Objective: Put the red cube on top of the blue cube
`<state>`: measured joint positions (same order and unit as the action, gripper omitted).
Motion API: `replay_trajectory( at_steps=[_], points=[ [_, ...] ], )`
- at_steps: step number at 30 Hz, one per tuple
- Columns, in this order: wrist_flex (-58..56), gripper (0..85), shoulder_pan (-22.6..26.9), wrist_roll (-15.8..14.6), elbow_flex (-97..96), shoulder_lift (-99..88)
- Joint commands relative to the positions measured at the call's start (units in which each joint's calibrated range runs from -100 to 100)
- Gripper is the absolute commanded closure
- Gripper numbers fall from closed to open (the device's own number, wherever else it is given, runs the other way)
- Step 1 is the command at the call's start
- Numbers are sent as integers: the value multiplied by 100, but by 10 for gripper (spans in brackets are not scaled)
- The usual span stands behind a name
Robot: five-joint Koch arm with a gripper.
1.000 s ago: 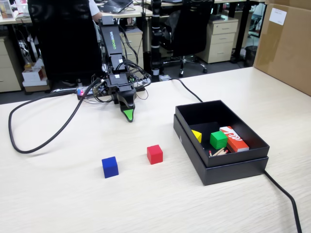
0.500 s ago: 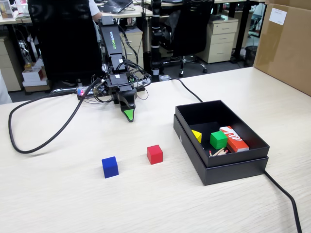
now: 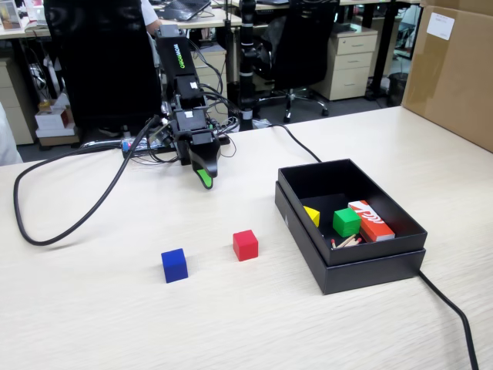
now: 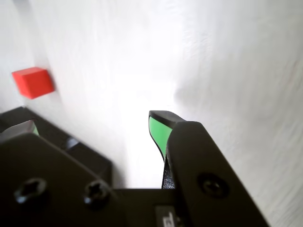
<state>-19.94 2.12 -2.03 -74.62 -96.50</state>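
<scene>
Nothing of the job was done at this moment, as far as I could judge. The small solid bright-red cube (image 3: 246, 245) sat on the pale wood-grain table (image 3: 92, 308), and the small solid deep-blue cube (image 3: 175, 265) sat on the same table, to its left in the fixed view and a little nearer that camera. The two were near each other but clearly apart, each flat on the tabletop, with nothing stacked on either.

My black gripper with the green-lined fingertip (image 3: 205, 176) hung above the table behind the cubes in the fixed view, well apart from both and carrying nothing. In that view my two jaws lay one behind the other, so only one green tip showed. In the wrist view I saw one green pad (image 4: 159, 132) plainly and only a pale sliver at the left edge that may have been the other, so I could not tell whether my jaws were spread or closed. The red cube appeared at the upper left of the wrist view, off to one side of my line.

To the right in the fixed view stood an open black cardboard box (image 3: 350, 270) holding a green cube (image 3: 346, 222), a yellow block (image 3: 312, 216) and a red-orange-and-white box (image 3: 370, 220), none of which concerned me.

By my reckoning everything was left: reach the red cube, take hold of it, lift it, carry it over the blue cube and set it squarely on top.
</scene>
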Motion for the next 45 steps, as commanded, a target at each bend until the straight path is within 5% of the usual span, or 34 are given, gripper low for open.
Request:
replay_trajectory(
  at_steps=[1, 17, 30, 45],
  points=[
    [-430, 408, 88, -83, 944, 155],
    [-2650, 408, 98, -171, 5577, 4011],
    [-2667, 408, -142, -156, 8006, 8245],
    [-2667, 407, -73, -166, 8704, 9610]
  ],
)
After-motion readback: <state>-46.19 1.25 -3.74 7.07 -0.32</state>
